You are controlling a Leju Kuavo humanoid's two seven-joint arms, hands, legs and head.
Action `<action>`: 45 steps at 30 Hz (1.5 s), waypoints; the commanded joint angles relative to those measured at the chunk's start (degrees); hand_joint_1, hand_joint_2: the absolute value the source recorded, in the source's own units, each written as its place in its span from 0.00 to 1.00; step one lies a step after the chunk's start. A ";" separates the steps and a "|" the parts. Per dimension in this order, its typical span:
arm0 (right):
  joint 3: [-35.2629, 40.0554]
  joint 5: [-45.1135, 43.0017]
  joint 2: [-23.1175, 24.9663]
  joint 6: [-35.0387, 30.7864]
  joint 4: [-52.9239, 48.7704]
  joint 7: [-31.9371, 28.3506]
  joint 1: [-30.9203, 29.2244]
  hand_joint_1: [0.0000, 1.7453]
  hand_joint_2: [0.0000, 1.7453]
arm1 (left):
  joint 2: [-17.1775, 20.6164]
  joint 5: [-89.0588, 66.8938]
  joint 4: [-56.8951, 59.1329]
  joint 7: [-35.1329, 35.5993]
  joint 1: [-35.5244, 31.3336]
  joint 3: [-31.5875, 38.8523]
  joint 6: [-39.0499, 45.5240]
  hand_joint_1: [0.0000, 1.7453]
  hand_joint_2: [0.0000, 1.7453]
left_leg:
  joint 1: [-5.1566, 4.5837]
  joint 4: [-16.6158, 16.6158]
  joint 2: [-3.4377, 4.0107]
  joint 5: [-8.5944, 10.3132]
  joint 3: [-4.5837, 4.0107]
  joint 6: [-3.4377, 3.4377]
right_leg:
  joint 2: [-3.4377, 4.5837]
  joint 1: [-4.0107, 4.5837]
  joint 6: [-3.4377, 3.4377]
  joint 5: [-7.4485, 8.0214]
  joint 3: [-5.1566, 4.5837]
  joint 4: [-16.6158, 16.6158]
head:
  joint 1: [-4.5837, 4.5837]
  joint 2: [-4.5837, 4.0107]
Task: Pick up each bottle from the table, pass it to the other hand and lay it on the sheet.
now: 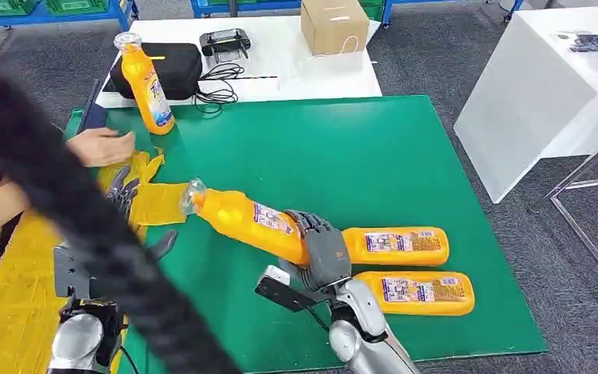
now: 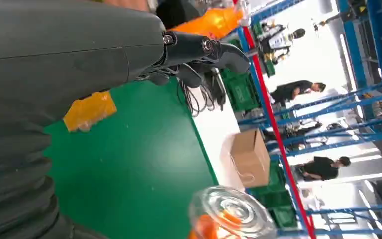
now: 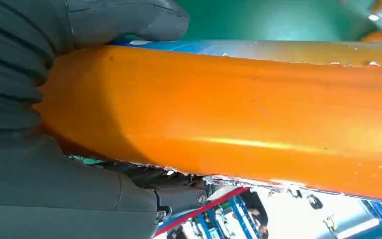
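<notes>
Bottle (image 1: 245,220), orange with a clear cap, is off the desk (image 1: 405,164), held at a slant by the right hand (image 1: 323,249), cap end pointing toward the left hand (image 1: 124,191). Right fingers (image 3: 129,20) wrap the lower body of the bottle; the wrist view shows the thumb and fingers pressed against its orange side. Left hand holds nothing, fingers (image 2: 214,50) apart and slightly curled, near the cap but not touching it. Two more bottles (image 1: 401,245) lie flat side by side on the green mat (image 1: 342,140), just beyond the right hand. Another bottle (image 1: 146,82) stands upright at the far left corner of the mat. Yellow sheet (image 1: 15,296) lies along the left edge. A person's hand (image 1: 101,146) rests near the sheet's far end. A cardboard box (image 1: 333,25) sits on the white table behind.
</notes>
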 commanded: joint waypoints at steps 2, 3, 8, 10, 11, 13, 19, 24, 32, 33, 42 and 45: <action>-4.63 -8.25 1.35 -1.44 -3.14 -5.46 1.42 1.00 1.00 | 0.16 4.30 4.03 0.24 0.24 -0.41 -1.77 0.00 1.00 | 0.00 -0.03 0.02 -0.11 0.20 0.02 | -0.04 0.02 -0.02 -0.10 0.22 -0.06 | 0.00 0.00; -4.59 -8.64 1.41 -1.54 -3.29 -5.90 1.51 1.00 1.00 | 0.20 4.84 4.35 0.36 0.29 -0.41 -2.06 0.00 1.00 | -0.01 -0.04 -0.01 -0.08 0.16 0.02 | -0.07 0.01 -0.02 -0.08 0.18 -0.06 | 0.00 0.00; -3.56 -12.37 1.67 -0.61 -3.60 -8.55 1.19 1.00 1.00 | 0.88 10.90 6.56 0.67 0.34 -1.55 -7.74 0.00 1.00 | 0.05 -0.03 0.05 -0.17 0.32 0.01 | -0.06 0.08 -0.05 -0.13 0.37 -0.10 | 0.00 0.00; -2.52 -16.03 1.95 1.86 -2.98 -10.76 0.46 1.00 1.00 | 1.14 13.80 7.70 1.29 -0.10 -3.05 -11.91 0.00 1.00 | 0.02 -0.03 0.05 -0.11 0.23 0.01 | -0.03 0.04 -0.04 -0.08 0.24 -0.06 | 0.00 0.00; -1.59 -17.02 2.29 2.59 -2.19 -11.85 -0.23 1.00 1.00 | 0.97 15.59 8.63 1.42 -0.51 -4.12 -13.99 0.00 1.00 | 0.00 -0.04 0.00 -0.05 0.11 0.00 | -0.06 0.02 -0.02 -0.04 0.12 -0.04 | 0.00 0.00; 0.05 -17.54 3.50 2.53 -0.44 -12.87 -1.42 1.00 1.00 | 0.48 17.14 10.07 1.81 -1.26 -6.41 -16.16 0.00 1.00 | 0.02 -0.02 0.02 -0.09 0.19 0.01 | -0.06 0.03 -0.03 -0.07 0.21 -0.05 | 0.00 0.00; 6.24 -17.67 5.01 2.69 5.59 -14.11 -4.18 1.00 1.00 | 0.07 21.11 13.67 2.68 -3.79 -10.19 -17.54 0.00 1.00 | 0.03 -0.05 0.01 -0.08 0.21 0.01 | -0.06 0.05 -0.04 -0.06 0.24 -0.09 | 0.00 0.00; 10.04 -16.90 5.57 3.36 9.53 -13.83 -6.14 1.00 1.00 | 0.08 22.09 14.45 2.52 -4.82 -10.91 -17.16 0.00 1.00 | 0.03 -0.05 0.07 -0.07 0.18 0.00 | 0.01 0.04 -0.03 -0.04 0.19 -0.07 | 0.00 0.00; 15.79 -15.28 6.57 6.42 17.90 -11.34 -10.55 1.00 1.00 | -0.54 23.95 14.96 2.31 -6.26 -11.44 -17.08 0.00 1.00 | 0.03 -0.01 0.08 -0.07 0.16 0.02 | 0.01 0.05 -0.02 -0.03 0.18 -0.06 | 0.00 0.00; 16.15 -15.18 6.69 6.66 18.67 -11.08 -10.69 1.00 1.00 | -0.56 24.15 14.90 2.23 -6.28 -11.45 -17.15 0.00 1.00 | 0.03 -0.04 0.07 -0.05 0.15 0.01 | 0.01 0.05 -0.03 -0.02 0.15 -0.07 | 0.00 0.00; 17.22 -14.92 6.74 6.75 23.24 -10.33 -11.64 1.00 1.00 | -0.46 25.56 13.48 1.30 -6.08 -11.14 -17.88 0.00 1.00 | 0.06 -0.03 -0.04 -0.07 0.16 0.01 | -0.11 0.08 -0.02 -0.07 0.20 -0.09 | 0.02 0.00; 17.25 -14.94 6.77 6.83 23.55 -10.30 -11.78 1.00 1.00 | -0.51 25.62 13.33 1.25 -6.14 -11.17 -17.94 0.00 1.00 | 0.04 -0.04 -0.09 -0.04 0.16 0.01 | -0.16 0.05 -0.02 -0.07 0.19 -0.09 | 0.00 0.00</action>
